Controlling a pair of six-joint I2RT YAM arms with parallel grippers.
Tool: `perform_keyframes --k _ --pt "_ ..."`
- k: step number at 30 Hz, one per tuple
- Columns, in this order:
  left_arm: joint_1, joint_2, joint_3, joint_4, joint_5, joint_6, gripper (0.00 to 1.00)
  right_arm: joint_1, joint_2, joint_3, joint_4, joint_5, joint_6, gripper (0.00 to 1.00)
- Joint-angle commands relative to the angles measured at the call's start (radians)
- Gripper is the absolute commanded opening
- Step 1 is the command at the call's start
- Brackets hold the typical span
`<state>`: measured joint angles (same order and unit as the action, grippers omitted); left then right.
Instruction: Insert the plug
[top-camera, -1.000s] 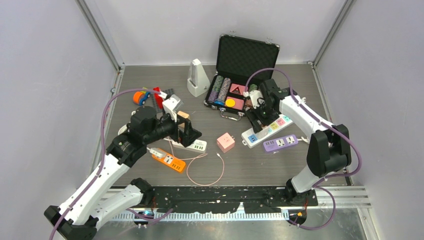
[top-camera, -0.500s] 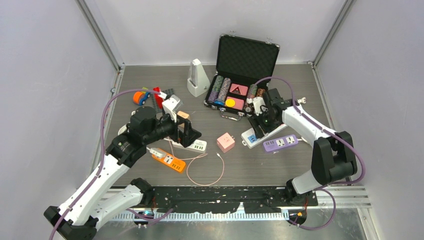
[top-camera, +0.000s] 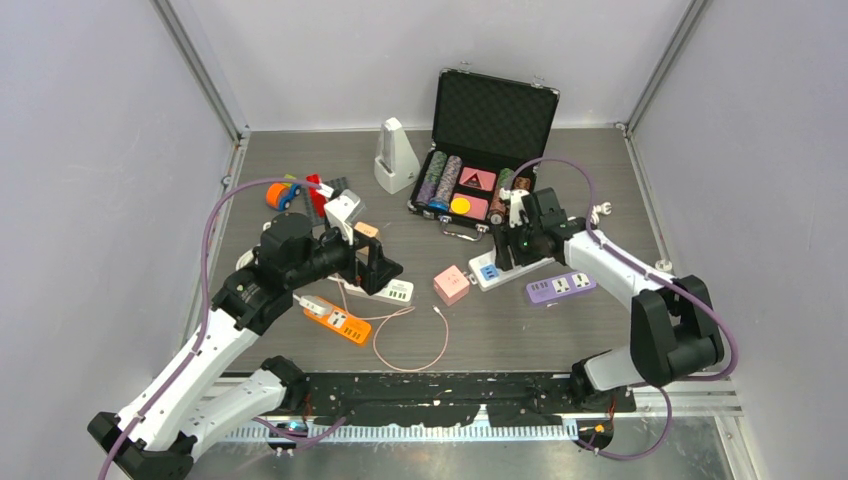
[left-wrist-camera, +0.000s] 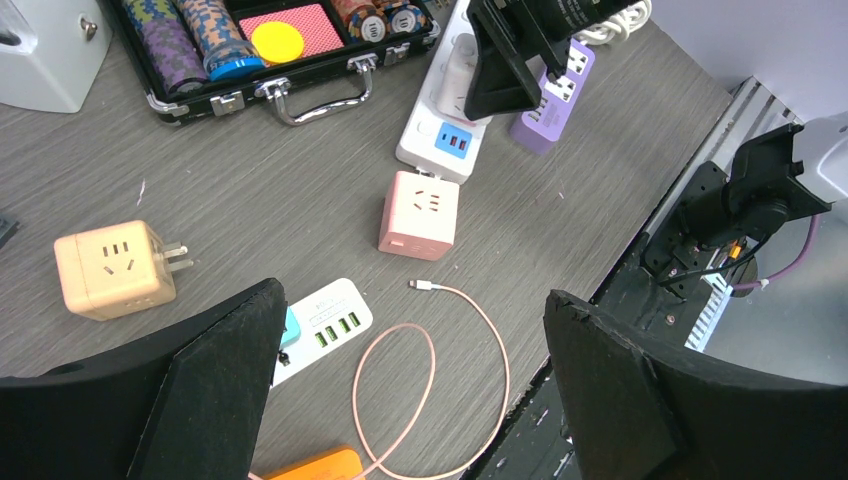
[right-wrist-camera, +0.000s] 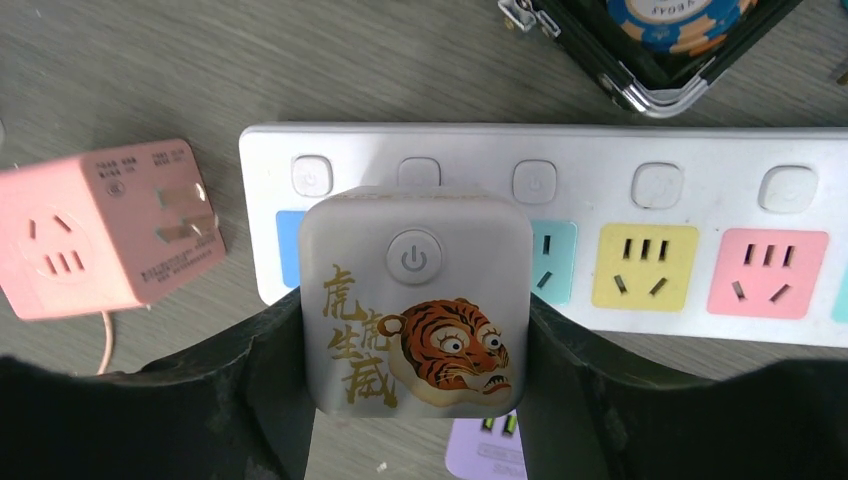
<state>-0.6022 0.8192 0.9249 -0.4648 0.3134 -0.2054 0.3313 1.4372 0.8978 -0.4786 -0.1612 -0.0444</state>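
Task item: pale grey square plug block (right-wrist-camera: 415, 270), gold lettering, tiger print, round power button on top.
Location of item: over the white power strip with coloured sockets (right-wrist-camera: 690, 170), at the end nearest the pink cube adapter (right-wrist-camera: 100, 230). It is beside the blue socket area. Whether the prongs are seated cannot be told.
Right gripper (right-wrist-camera: 412, 305): grasping the plug block, one black finger against each side.
Left gripper (left-wrist-camera: 412, 298): released, jaws spread wide, hovering above the grey wood-grain table (left-wrist-camera: 250, 200), holding nothing.
Below left gripper: white USB strip with green ports (left-wrist-camera: 330, 320); looped pink cable (left-wrist-camera: 490, 350); beige cube adapter (left-wrist-camera: 110, 268).
Pink cube adapter: just beside the strip's end, prongs turned toward it.
Near side of strip: purple power strip (top-camera: 560, 287).
Far side of strip: open black case of poker chips (top-camera: 495, 110).
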Motion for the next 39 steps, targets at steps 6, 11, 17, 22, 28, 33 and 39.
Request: perform_keyframes --k 6,11,17,22,28,33,39 --pt "-0.004 0.012 0.003 0.020 -0.006 -0.007 1.00 0.166 -0.088 -0.217 0.286 0.128 0.286 0.05" --pt "-0.005 0.026 0.000 0.022 -0.002 -0.018 1.00 0.280 -0.067 -0.252 0.321 0.310 0.367 0.06" --pt "-0.005 0.024 -0.002 0.028 -0.004 -0.023 0.99 0.324 -0.020 -0.283 0.332 0.413 0.436 0.06" --pt "-0.005 0.029 0.000 0.029 -0.008 -0.022 1.00 0.379 0.096 -0.266 0.280 0.424 0.463 0.05" --pt "-0.004 0.028 0.002 0.021 -0.025 -0.022 1.00 0.416 0.198 -0.219 0.204 0.461 0.536 0.05" --pt "-0.005 0.022 0.004 0.013 -0.055 -0.021 1.00 0.428 0.179 -0.141 0.129 0.540 0.563 0.38" --pt "-0.004 0.018 0.013 -0.003 -0.143 -0.027 1.00 0.415 0.023 0.072 0.037 0.652 0.474 0.96"
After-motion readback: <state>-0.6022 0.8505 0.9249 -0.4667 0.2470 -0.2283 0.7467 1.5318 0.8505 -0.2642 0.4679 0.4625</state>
